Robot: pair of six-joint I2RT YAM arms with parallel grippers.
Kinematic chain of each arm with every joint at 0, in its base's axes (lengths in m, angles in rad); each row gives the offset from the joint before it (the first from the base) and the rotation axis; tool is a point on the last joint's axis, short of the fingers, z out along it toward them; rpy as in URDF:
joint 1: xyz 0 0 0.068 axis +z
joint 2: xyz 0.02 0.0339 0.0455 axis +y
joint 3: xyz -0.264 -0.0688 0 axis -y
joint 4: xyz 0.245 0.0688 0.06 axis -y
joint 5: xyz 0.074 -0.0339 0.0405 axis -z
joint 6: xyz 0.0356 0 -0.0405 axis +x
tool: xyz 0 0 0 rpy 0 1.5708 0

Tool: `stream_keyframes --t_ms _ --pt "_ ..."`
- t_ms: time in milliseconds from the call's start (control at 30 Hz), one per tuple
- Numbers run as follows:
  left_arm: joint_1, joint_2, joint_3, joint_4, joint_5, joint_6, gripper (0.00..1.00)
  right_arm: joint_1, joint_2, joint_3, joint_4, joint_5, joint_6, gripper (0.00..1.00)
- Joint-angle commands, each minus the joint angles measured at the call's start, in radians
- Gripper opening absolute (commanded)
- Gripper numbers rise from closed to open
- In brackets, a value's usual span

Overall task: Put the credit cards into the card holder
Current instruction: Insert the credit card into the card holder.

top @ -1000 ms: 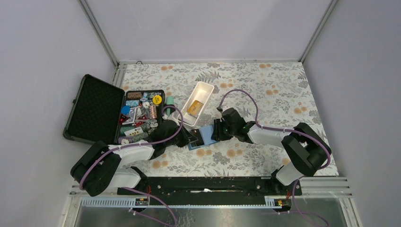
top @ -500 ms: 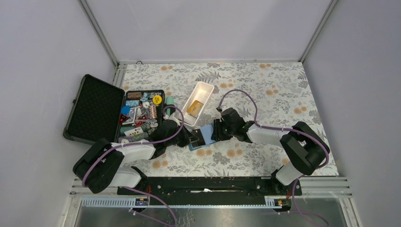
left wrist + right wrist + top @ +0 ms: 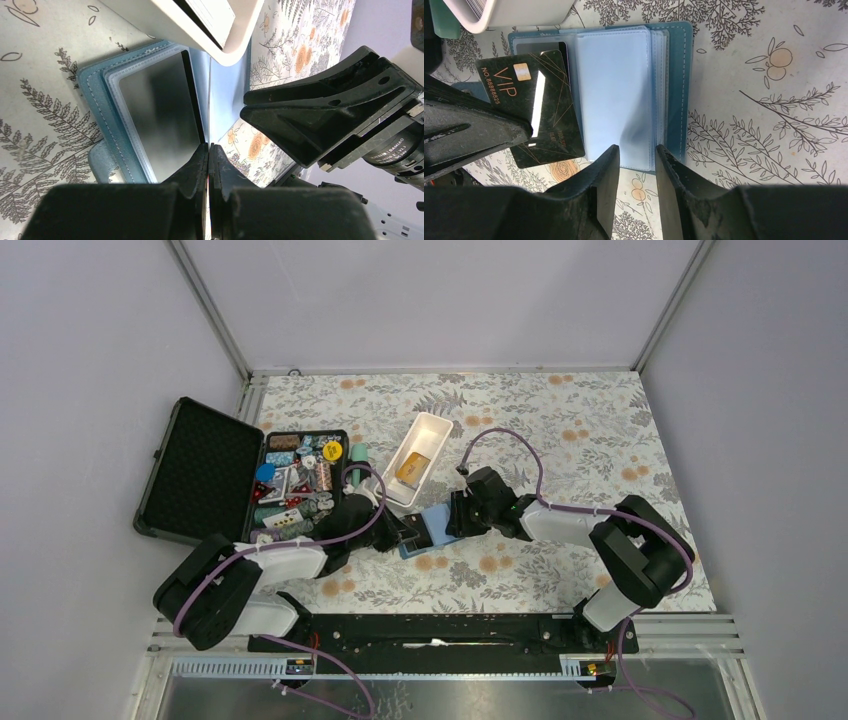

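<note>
The teal-blue card holder (image 3: 437, 529) lies open on the floral table, its light blue pages (image 3: 616, 95) facing up. My left gripper (image 3: 404, 533) is shut on the dark purplish-black VIP card (image 3: 531, 107) and holds it tilted over the holder's left page; in the left wrist view the card shows edge-on (image 3: 195, 100) between my jaws (image 3: 208, 150). My right gripper (image 3: 636, 155) is open, its fingers straddling the near edge of the holder's pages. The golden-orange card (image 3: 411, 468) lies in the white tray.
The long white tray (image 3: 430, 426) stands just behind the holder, close to the left gripper. A black foam-lined case (image 3: 200, 475) with colourful trinkets (image 3: 300, 480) lies open at the left. A small teal object (image 3: 358, 455) sits between case and tray.
The right arm's elbow has shifted slightly to the left. Both grippers, the dark card and the holder stay where they were.
</note>
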Motion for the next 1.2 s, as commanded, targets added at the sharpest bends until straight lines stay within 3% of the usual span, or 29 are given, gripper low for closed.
stream_keyframes --t_ms 0,1167 --pt "0.008 0.005 -0.018 0.101 0.021 -0.015 0.00 -0.004 0.020 0.033 -0.011 -0.011 -0.010 0.39" --pt "0.014 0.056 -0.057 0.158 0.001 -0.066 0.00 -0.004 0.037 0.044 -0.026 -0.010 -0.011 0.38"
